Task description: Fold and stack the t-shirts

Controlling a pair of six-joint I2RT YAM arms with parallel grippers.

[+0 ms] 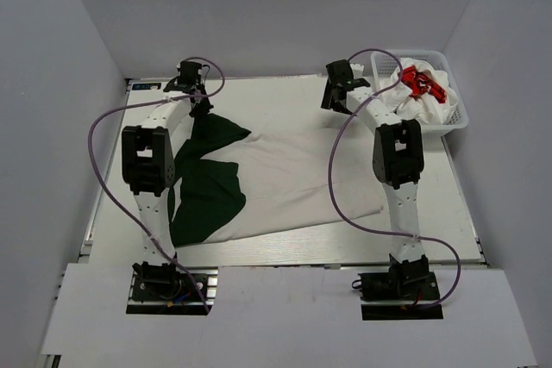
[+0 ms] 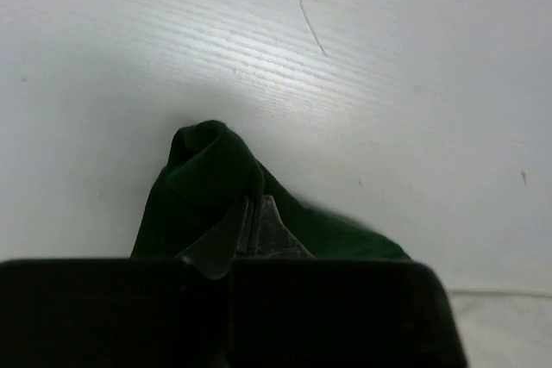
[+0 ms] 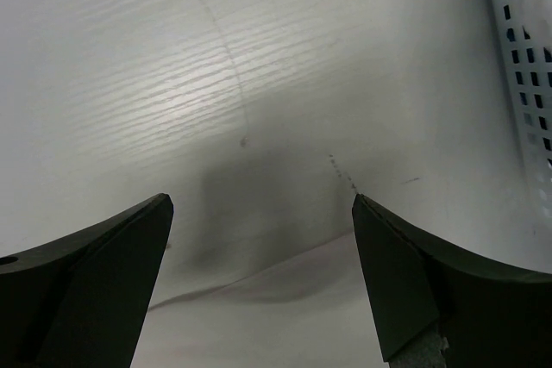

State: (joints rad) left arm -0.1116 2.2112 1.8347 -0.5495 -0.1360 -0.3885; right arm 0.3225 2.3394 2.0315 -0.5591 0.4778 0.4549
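We record one white table (image 1: 285, 92), its surface finely ribbed and carrying a few faint scratches. Directly on it lies a white t-shirt (image 1: 293, 183), spread across the middle, with its dark green parts (image 1: 207, 200) toward the left side. The far green corner (image 2: 211, 170) is bunched into a peak above the surface. A white mesh basket (image 1: 454, 120) stands at the far right corner; whether it touches the cloth we cannot tell.

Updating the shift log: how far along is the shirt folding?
Done: nothing visibly; no folded stack shows. In hand: the white-and-green t-shirt lies spread on the table, left fingers shut on its dark green part, right fingers open, holding nothing. Left: folding it, then the shirts heaped in the basket.
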